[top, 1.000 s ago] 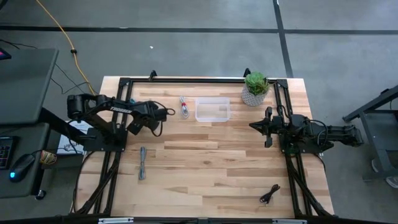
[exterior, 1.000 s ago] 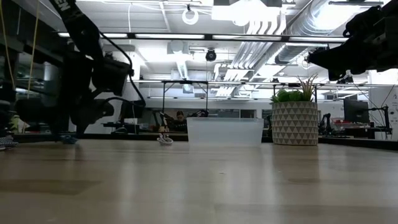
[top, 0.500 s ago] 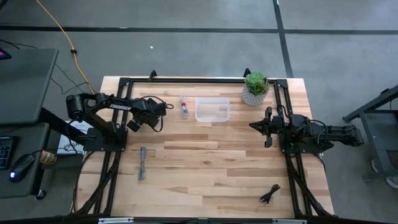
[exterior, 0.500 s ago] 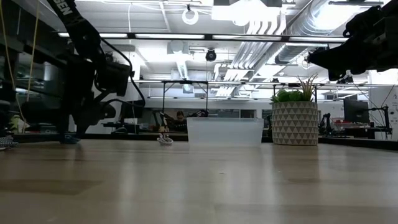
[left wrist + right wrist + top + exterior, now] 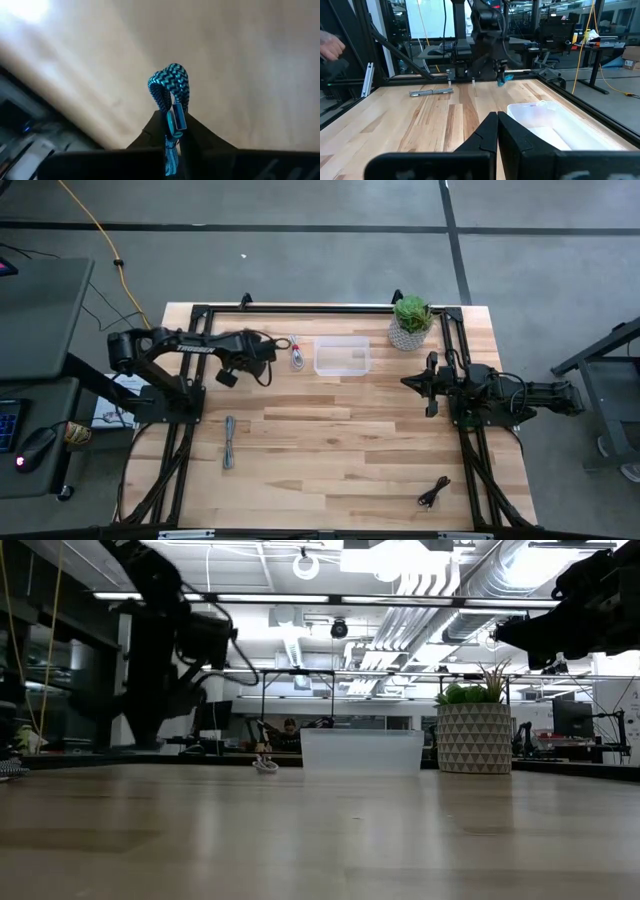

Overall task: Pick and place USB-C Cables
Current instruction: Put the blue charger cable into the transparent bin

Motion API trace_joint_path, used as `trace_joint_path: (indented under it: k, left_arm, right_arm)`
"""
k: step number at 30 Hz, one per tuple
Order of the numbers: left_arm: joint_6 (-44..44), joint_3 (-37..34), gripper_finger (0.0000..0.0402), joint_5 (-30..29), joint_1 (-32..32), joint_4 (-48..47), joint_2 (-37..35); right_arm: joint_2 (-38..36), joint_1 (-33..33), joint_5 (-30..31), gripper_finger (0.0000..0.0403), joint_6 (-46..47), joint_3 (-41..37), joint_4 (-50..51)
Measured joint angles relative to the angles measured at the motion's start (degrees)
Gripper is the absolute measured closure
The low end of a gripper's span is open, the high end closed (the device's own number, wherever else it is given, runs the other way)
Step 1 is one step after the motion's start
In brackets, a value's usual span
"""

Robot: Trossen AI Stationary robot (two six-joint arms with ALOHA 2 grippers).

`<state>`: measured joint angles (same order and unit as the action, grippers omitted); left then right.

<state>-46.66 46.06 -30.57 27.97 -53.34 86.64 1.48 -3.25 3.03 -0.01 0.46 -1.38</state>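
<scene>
Blue-and-black braided cable point(image 5: 170, 87), folded into a small loop with a turquoise connector, sits pinched between the closed fingers of the left gripper point(image 5: 172, 131); from the right wrist camera it shows as a small blue bit hanging under that gripper point(image 5: 504, 78). In the high view the left gripper point(image 5: 268, 352) is held over the far left part of the wooden table point(image 5: 330, 450), just left of the whitish-grey cable with red bits point(image 5: 296, 352), which lies on the table touching nothing else. Just right of that bundle stands a clear plastic bin point(image 5: 342, 356). The long blue-grey cable point(image 5: 229, 442) lies straight on the near left of the table, and the black cable point(image 5: 433, 493) lies coiled at the near right corner. White lettering runs along the left arm, reading "TROSSEN". A potted plant point(image 5: 411, 321) in a patterned pot stands at the far right. The right gripper point(image 5: 496, 128) waits over the right side of the table, its fingers pressed together on nothing.
</scene>
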Motion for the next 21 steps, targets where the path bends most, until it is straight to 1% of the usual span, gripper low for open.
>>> trace_joint_path:
  k: [2,4,6,7,9,10,12,14,16,18,19,21]
  left_arm:
    - [1.7,4.6,0.0399,-2.0,-0.4,-4.3,-1.2]
    - [3.3,9.8,0.0399,-2.1,-0.5,-6.1,-3.2]
    - [4.6,15.0,0.04,0.6,0.0,-3.5,-6.2]
    - [5.4,17.2,0.04,3.4,0.5,-0.4,-7.8]
    - [7.2,19.6,0.04,9.7,1.4,9.2,-11.2]
    - [8.4,19.9,0.0401,13.1,1.7,15.5,-12.7]
    - [11.5,19.4,0.0401,20.6,1.8,27.7,-14.8]
    - [15.5,18.6,0.0401,29.2,1.7,37.7,-15.0]
    - [20.4,16.9,0.0401,37.1,1.6,47.4,-13.6]
    - [25.6,14.4,0.0401,43.2,0.8,59.2,-10.9]
    - [28.5,13.1,0.0401,44.8,0.3,65.4,-9.1]
    - [34.8,10.3,0.0401,45.7,-1.0,79.0,-4.9]
  right_arm:
    - [0.0,0.0,0.0,0.0402,0.0,0.0,0.0]
    - [0.0,0.0,0.0,0.0402,0.0,0.0,0.0]
    - [0.0,0.0,0.0,0.0402,0.0,0.0,0.0]
    - [0.0,0.0,0.0,0.0402,0.0,0.0,0.0]
    - [0.0,0.0,0.0,0.0402,0.0,0.0,0.0]
    - [0.0,0.0,0.0,0.0402,0.0,0.0,0.0]
    - [0.0,0.0,0.0,0.0402,0.0,0.0,0.0]
    - [0.0,0.0,0.0,0.0402,0.0,0.0,0.0]
    - [0.0,0.0,0.0,0.0402,0.0,0.0,0.0]
    - [0.0,0.0,0.0,0.0402,0.0,0.0,0.0]
    - [0.0,0.0,0.0,0.0402,0.0,0.0,0.0]
    - [0.0,0.0,0.0,0.0402,0.0,0.0,0.0]
